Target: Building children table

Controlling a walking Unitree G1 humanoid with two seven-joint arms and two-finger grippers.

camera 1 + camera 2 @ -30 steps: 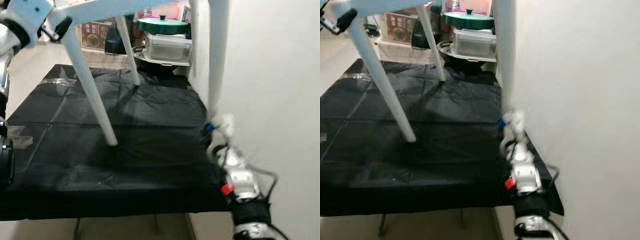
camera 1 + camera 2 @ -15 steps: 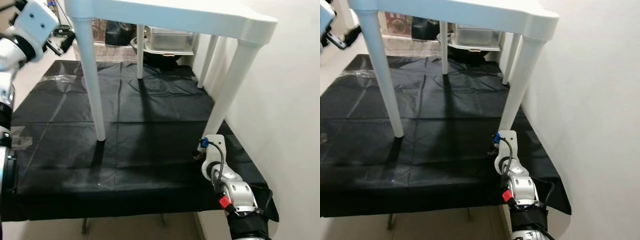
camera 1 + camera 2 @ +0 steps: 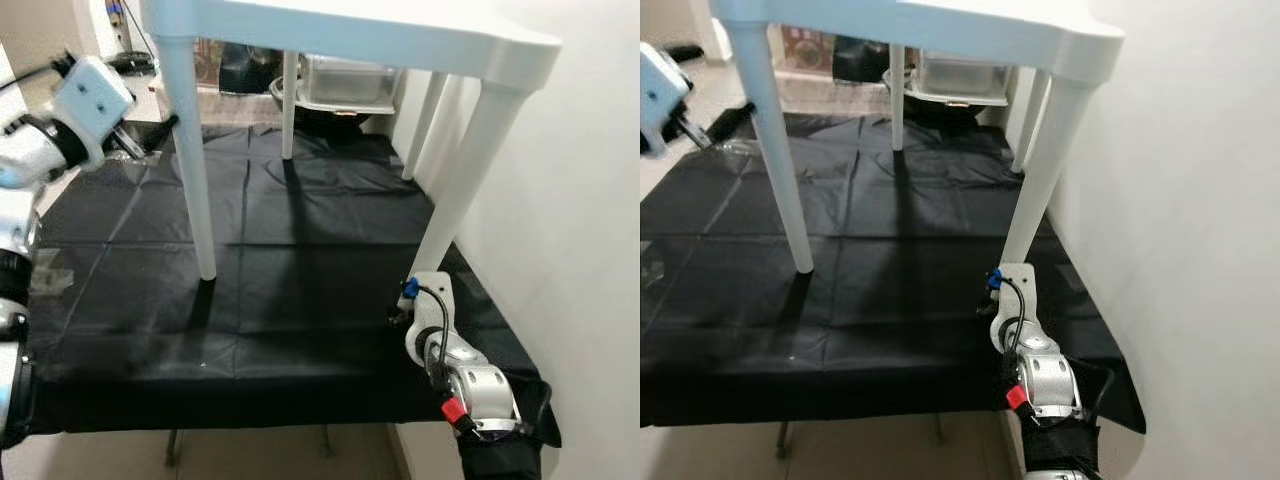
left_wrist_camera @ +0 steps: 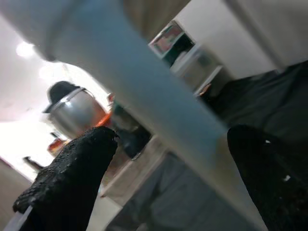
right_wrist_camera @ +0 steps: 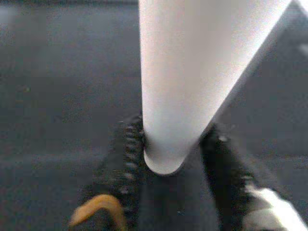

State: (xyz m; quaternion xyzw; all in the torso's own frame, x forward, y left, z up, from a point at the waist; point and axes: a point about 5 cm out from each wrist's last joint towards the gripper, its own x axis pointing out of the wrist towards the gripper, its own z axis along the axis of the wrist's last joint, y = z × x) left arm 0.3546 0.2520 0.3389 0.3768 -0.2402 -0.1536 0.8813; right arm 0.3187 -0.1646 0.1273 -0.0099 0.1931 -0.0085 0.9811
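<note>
A white plastic children's table (image 3: 380,30) stands upright on a black sheet (image 3: 290,290). My right gripper (image 5: 168,139) is down at the foot of the front right leg (image 3: 465,180) and is shut on it, one black finger (image 5: 131,144) on each side. My left gripper (image 3: 152,138) is at mid-height of the front left leg (image 3: 195,170). It is open: in the left wrist view its fingers (image 4: 72,173) stand wide apart with the leg (image 4: 159,110) passing between them, untouched.
A white wall (image 3: 590,260) runs close along the right of the table. Clear plastic boxes (image 3: 345,82) and other household items stand behind the table. The sheet's front edge (image 3: 250,415) hangs near me, with pale floor (image 3: 60,190) on the left.
The table has come down from a tilt to standing level on all its legs. My left gripper has dropped from the tabletop's edge to the front left leg. The right gripper stays at its leg's foot.
</note>
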